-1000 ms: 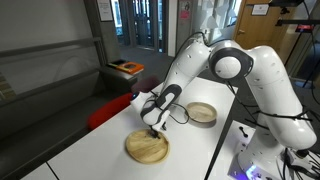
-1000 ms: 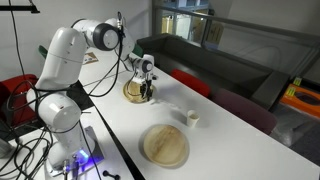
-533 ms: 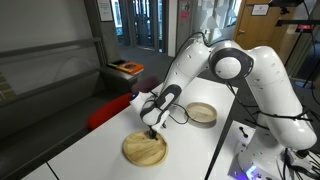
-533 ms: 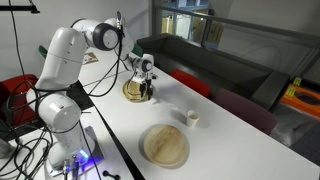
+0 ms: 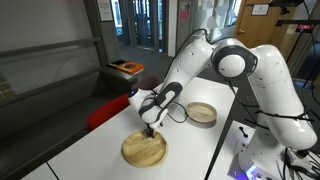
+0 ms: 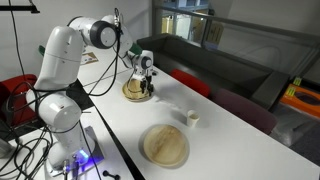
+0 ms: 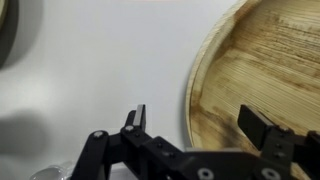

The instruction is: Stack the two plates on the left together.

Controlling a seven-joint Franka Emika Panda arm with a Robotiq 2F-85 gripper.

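A round tan plate lies on the white table, and it also shows in an exterior view and at the right of the wrist view. I cannot tell whether it is one plate or two stacked. My gripper hangs just above its edge, as an exterior view also shows. In the wrist view the gripper is open and empty, with one finger over the plate and the other over the bare table.
A deeper tan dish with a taller wall sits nearer the robot base, and it also shows in an exterior view. A small white cup stands beside it. The table ends close by. A dark sofa stands beyond.
The gripper has shifted slightly above the plate's edge. The plate has moved slightly and the dish has stayed in place.
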